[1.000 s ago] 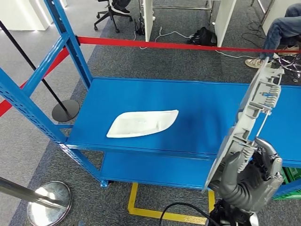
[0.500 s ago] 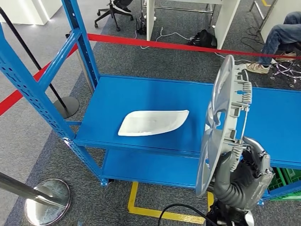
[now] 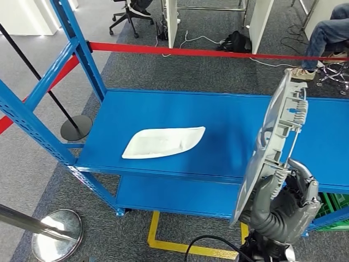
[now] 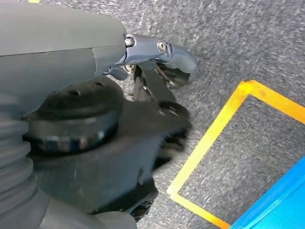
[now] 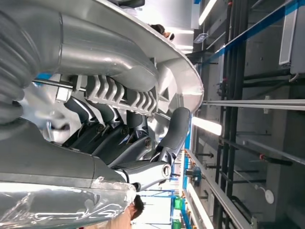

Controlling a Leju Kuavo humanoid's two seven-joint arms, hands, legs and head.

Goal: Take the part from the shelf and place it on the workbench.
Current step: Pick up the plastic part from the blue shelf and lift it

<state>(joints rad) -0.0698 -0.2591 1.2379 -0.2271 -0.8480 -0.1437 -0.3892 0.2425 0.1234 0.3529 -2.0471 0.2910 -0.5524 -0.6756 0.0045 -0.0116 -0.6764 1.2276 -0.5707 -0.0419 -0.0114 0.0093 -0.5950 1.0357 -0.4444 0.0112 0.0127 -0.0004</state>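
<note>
Grips the grey part (image 3: 271, 147) by its lower end in the right hand (image 3: 288, 204) at five o'clock, fingers (image 5: 107, 138) wrapped around it; tilted further toward one o'clock than half a second ago, upper end over the shelf (image 3: 230, 136). Left hand (image 4: 107, 138) hangs over carpet, grip unclear. One white part (image 3: 163, 143) lies on the shelf at nine o'clock.

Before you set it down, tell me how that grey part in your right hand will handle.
The grey part is probably stiff: it stands tall above the right hand without sagging. It looks like thin ribbed plastic, so likely light. Held only at its lower end, it may swing or tip, and its small clips might snap if knocked on the blue shelf.
</note>
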